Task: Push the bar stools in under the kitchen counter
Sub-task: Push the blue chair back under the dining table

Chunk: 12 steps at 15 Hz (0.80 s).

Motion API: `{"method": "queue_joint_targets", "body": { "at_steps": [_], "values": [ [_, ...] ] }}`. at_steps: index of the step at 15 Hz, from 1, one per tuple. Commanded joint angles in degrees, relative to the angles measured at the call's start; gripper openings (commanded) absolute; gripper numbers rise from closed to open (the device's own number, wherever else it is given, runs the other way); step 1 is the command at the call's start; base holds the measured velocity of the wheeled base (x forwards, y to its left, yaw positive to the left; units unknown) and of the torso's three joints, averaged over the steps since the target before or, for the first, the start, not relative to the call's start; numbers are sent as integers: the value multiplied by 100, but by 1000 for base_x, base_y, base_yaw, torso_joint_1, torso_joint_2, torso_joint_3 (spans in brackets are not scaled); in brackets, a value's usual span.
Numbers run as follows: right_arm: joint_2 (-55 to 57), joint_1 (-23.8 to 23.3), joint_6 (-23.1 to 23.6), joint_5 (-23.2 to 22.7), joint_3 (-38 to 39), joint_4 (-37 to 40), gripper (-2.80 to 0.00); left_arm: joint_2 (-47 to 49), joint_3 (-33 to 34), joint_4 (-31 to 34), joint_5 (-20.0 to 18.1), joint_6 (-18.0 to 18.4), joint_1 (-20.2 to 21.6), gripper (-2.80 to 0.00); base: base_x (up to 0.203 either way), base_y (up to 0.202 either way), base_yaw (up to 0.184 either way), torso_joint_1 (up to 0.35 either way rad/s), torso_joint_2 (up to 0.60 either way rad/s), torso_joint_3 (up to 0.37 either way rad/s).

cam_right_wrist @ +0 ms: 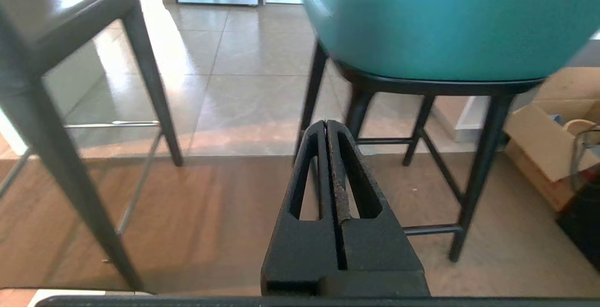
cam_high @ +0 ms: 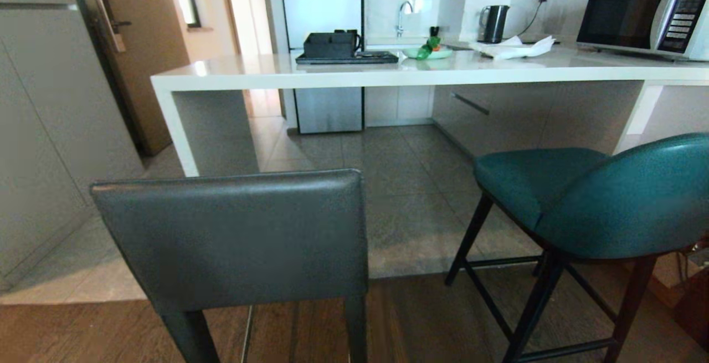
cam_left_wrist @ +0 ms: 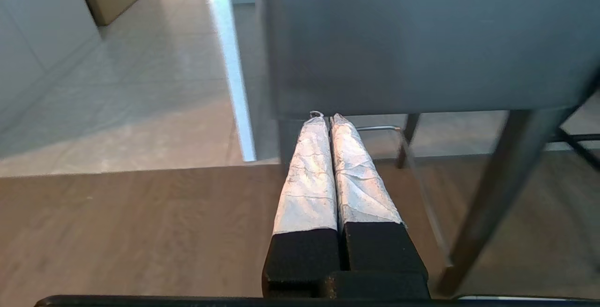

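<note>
The dark grey square-backed bar stool (cam_high: 232,238) stands close in front of me on the left, short of the white kitchen counter (cam_high: 388,75). The teal bar stool (cam_high: 598,197) with black legs stands to the right, its seat pointing toward the counter. Neither arm shows in the head view. My left gripper (cam_left_wrist: 326,117) is shut and empty, its taped tips just under the lower edge of the grey stool's back (cam_left_wrist: 422,40). My right gripper (cam_right_wrist: 326,123) is shut and empty, low between the two stools, short of the teal stool (cam_right_wrist: 445,16) and its legs.
On the counter stand a black tray with a box (cam_high: 338,47), a green bowl (cam_high: 426,51), a kettle (cam_high: 493,22), papers and a microwave (cam_high: 648,14). An open cardboard box (cam_right_wrist: 553,143) sits on the floor right of the teal stool. A door (cam_high: 138,47) is at the far left.
</note>
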State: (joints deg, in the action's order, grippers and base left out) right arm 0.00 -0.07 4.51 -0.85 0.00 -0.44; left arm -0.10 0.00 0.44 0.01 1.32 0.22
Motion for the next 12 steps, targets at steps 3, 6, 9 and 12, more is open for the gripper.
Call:
{"method": "queue_joint_targets", "body": {
  "at_steps": [3,6,9,12],
  "values": [
    [7,-1,6,-3,26,0,-280,1,18,0,8,0,-4,-280,0,-192,2,1,0,2],
    [5,-1,6,-3,26,0,-280,1,18,0,8,0,-4,-280,0,-193,2,0,2,3],
    [8,-1,6,-3,26,0,-280,1,18,0,8,-2,-4,-280,0,-193,2,1,-1,1],
    [9,-1,6,-3,26,0,-280,1,18,0,8,-9,-4,-280,0,-173,2,5,3,4]
  ]
}}
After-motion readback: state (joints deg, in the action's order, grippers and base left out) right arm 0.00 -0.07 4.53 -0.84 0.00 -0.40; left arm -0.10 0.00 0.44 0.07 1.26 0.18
